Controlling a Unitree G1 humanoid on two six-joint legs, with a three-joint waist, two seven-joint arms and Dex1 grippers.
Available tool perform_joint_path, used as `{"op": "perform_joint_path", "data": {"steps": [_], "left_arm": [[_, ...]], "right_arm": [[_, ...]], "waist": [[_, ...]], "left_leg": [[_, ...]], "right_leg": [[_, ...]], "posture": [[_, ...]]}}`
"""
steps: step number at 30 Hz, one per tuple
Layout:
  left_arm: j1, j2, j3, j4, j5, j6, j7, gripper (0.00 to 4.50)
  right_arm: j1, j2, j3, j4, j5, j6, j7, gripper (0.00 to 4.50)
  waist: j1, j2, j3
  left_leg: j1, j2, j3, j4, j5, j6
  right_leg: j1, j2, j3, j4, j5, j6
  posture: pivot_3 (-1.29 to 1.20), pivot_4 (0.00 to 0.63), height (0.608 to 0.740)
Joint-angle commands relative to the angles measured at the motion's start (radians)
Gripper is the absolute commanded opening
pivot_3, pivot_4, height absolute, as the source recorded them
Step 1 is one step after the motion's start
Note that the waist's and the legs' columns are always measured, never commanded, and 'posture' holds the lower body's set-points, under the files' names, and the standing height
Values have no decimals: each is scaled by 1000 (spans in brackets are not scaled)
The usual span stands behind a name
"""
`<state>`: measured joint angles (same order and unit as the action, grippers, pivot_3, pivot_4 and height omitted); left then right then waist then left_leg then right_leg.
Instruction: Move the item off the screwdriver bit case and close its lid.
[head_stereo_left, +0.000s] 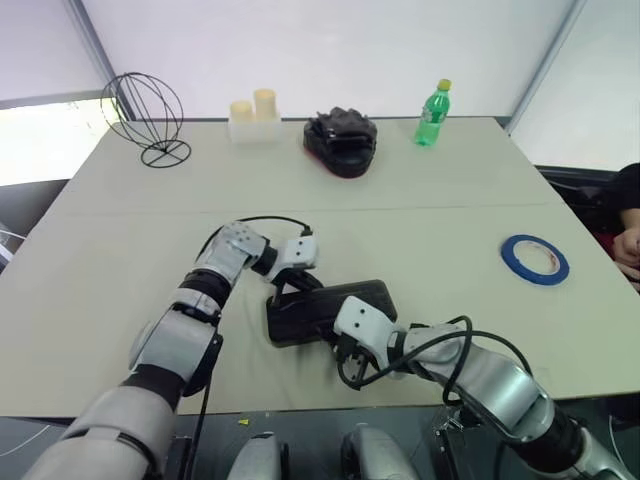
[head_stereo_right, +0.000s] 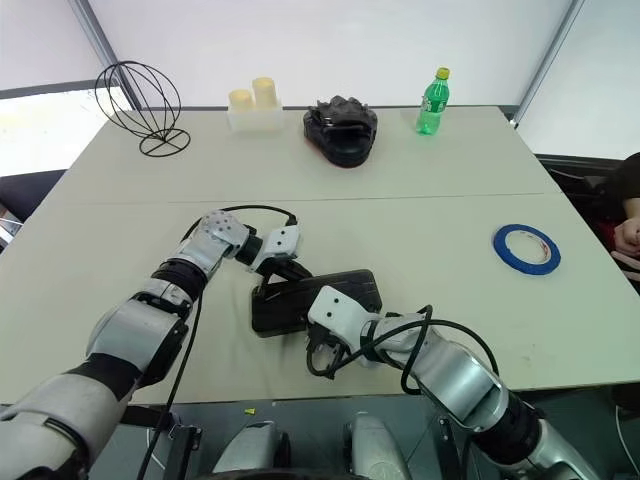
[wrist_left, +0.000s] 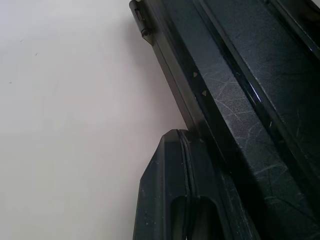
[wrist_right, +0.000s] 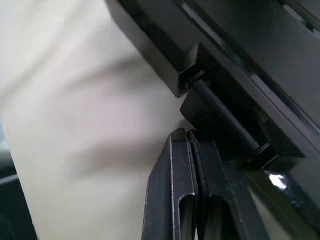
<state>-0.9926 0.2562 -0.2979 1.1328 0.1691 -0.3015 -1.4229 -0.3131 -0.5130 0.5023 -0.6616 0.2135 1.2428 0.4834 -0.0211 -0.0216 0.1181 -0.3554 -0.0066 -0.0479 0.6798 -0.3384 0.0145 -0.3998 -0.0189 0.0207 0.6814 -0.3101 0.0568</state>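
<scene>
Left hand (wrist_left: 186, 150) fingers pressed together, tips against the far edge of one screwdriver bit case (head_stereo_left: 330, 310); right hand (wrist_right: 192, 145) likewise closed, at its near edge. Lid (head_stereo_right: 325, 292) down. One blue tape roll (head_stereo_left: 535, 259) lies on the counter (head_stereo_left: 450, 190), well right of both hands.

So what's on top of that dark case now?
Nothing lies on the screwdriver bit case; the lid is down. The blue tape roll lies apart. The lid covers the bits.
</scene>
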Motion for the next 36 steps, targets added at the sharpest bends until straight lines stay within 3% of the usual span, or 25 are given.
{"op": "perform_joint_path", "data": {"steps": [1,7,16,21,24,31,36], "left_arm": [[84,-96,-84,30,53,-50,-47,0],[53,-119,-66,61,67,-101,51,0],[77,-141,-102,72,120,-177,74,0],[26,-151,-74,115,165,-185,310,0],[0,-147,-53,135,161,-182,351,0],[-24,-131,-23,147,127,-178,301,0],[-27,-103,-31,148,132,-167,224,0]], "right_arm": [[-104,54,-153,58,-108,39,-170,69],[-111,53,-110,-11,-81,130,-151,69],[-155,68,-86,-22,-46,164,-140,69],[-96,-36,-75,-155,66,221,-40,69],[-43,-94,-122,-216,120,238,4,69],[4,-127,-281,-275,257,275,107,69],[-7,-153,-259,-219,260,218,90,69]], "waist": [[1,1,-1],[10,12,-7],[10,14,-9],[38,24,-13],[39,25,-14],[33,23,-13],[28,20,-11]], "left_leg": [[0,0,-2,0,0,0],[0,-3,-4,1,0,0],[0,-6,-8,1,0,0],[0,-14,-13,1,0,-1],[-1,-16,-16,1,0,-1],[0,-21,-19,1,0,-1],[-1,-21,-20,0,0,-1]], "right_leg": [[1,0,-1,0,0,0],[2,-1,-1,0,0,0],[4,-3,-3,-2,0,0],[8,-11,-5,-3,-3,6],[14,-12,-5,-14,-4,8],[20,-16,-5,-19,-4,11],[19,-16,-5,-19,-6,13]], "posture": [[0,150,740],[0,150,740],[0,150,740],[0,150,740],[0,150,740],[0,150,740],[0,150,740]]}}
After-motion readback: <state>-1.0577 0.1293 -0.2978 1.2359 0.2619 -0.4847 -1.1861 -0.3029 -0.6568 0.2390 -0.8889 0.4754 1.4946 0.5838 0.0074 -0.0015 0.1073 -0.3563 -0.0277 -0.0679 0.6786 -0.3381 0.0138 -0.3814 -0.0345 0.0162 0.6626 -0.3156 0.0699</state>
